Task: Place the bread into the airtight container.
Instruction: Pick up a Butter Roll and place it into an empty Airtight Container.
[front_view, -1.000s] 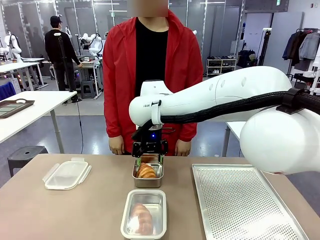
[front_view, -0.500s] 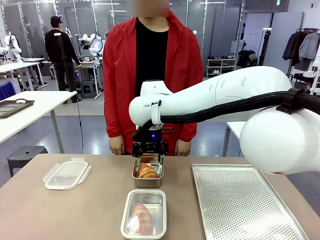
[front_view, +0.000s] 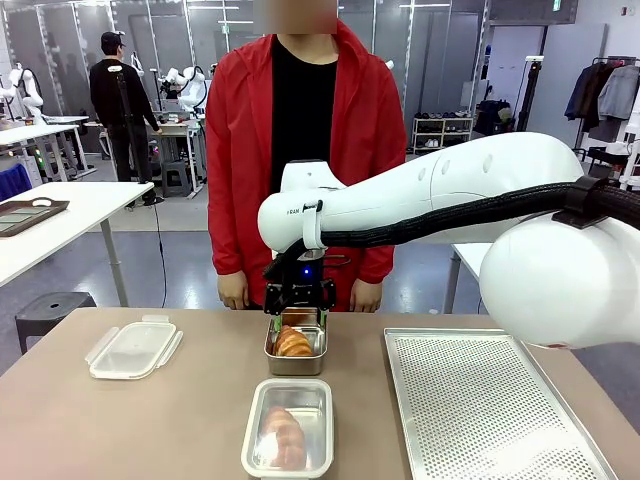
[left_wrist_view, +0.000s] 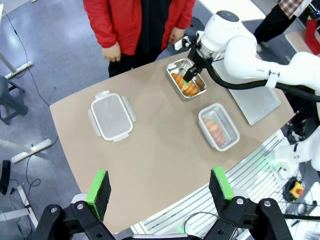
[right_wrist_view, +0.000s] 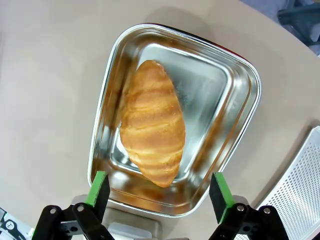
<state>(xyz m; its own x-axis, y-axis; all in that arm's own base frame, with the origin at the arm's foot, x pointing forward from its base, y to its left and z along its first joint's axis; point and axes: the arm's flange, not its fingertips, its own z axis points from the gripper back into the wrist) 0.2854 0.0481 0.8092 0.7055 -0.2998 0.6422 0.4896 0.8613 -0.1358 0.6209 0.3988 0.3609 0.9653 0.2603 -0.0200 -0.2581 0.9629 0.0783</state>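
A golden croissant, the bread (right_wrist_view: 152, 144) (front_view: 293, 343), lies inside an open steel container (right_wrist_view: 235, 95) (front_view: 296, 362) at the middle of the table. My right gripper (front_view: 298, 300) (right_wrist_view: 158, 190) hangs just above that container's far end, open, its green pads (right_wrist_view: 99, 187) apart from the bread. A second container (front_view: 287, 428) (left_wrist_view: 218, 126) sits closer to me under a clear lid, with another croissant inside. High over the table's near edge my left gripper (left_wrist_view: 160, 186) stands open and holds nothing.
A clear clip-on lid (front_view: 133, 348) (left_wrist_view: 111, 116) rests on the table's left side. A perforated metal tray (front_view: 480, 400) covers the right side. A person in a red jacket (front_view: 300, 140) stands at the far edge, hands down by the table.
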